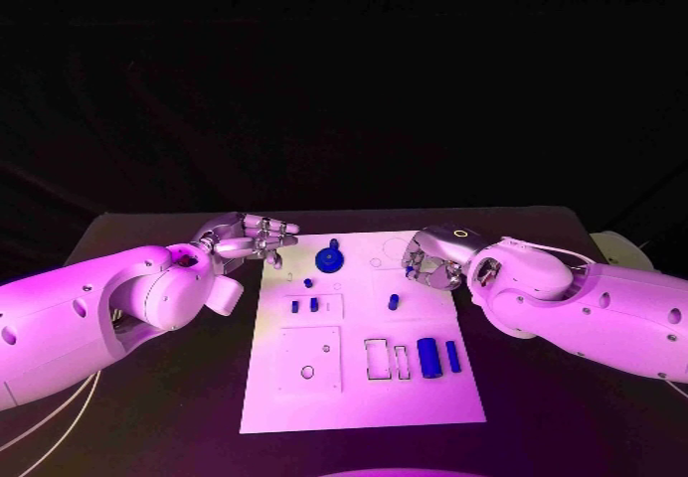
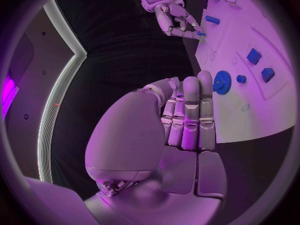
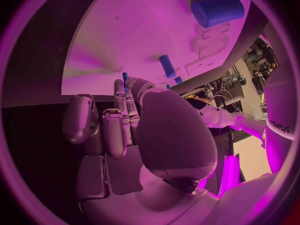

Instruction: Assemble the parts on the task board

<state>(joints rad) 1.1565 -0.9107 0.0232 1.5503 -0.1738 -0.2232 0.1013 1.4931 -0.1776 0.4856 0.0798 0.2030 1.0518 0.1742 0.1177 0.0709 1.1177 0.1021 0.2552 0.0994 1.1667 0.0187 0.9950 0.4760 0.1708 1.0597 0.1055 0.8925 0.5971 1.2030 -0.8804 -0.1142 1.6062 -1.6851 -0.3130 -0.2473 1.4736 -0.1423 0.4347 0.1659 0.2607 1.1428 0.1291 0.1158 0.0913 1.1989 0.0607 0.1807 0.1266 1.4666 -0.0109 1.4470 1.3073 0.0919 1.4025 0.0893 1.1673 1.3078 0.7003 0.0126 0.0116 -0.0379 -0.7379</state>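
Note:
The white task board [image 1: 359,393] lies in the middle of the table. A blue gear [image 1: 330,260] [image 2: 222,81] sits near its far edge, with small blue pegs [image 1: 304,304] and another peg [image 1: 393,301] in the middle. Two blue cylinders [image 1: 438,355] lie at the near right; the bigger one [image 3: 217,10] shows in the right wrist view. My right hand [image 1: 430,260] [image 2: 178,20] hovers over the board's far right corner and pinches a thin blue peg [image 2: 200,33] [image 3: 125,77] at its fingertips. My left hand [image 1: 247,238] [image 2: 187,115] is beside the far left corner, holding nothing, fingers side by side towards the gear.
Rectangular and round recesses [image 1: 385,358] mark the board's near half. The black table [image 1: 172,397] surrounds the board. A pale object [image 1: 619,246] stands at the table's far right edge.

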